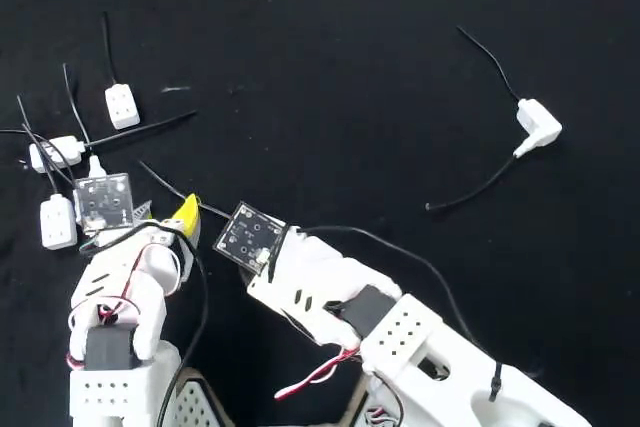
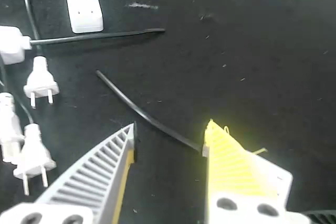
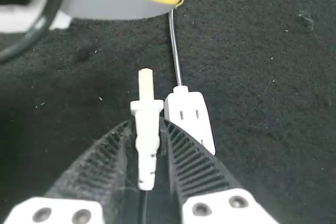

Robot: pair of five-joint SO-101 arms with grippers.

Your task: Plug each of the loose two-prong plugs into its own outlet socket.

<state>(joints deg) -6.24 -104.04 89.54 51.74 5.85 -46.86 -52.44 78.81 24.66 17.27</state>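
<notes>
The plug, pinched by the right gripper at the near left of the table just beside the outlet socket, is best tilted until its prongs are squared to the slots, then pressed straight in, with the left gripper spread nearby.

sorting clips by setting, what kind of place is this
Probably a robotics lab bench: a black-cloth table, two white robot arms side by side, and loose white plugs and outlet sockets with short cords laid out as practice pieces. The right gripper holds a plug.
</notes>
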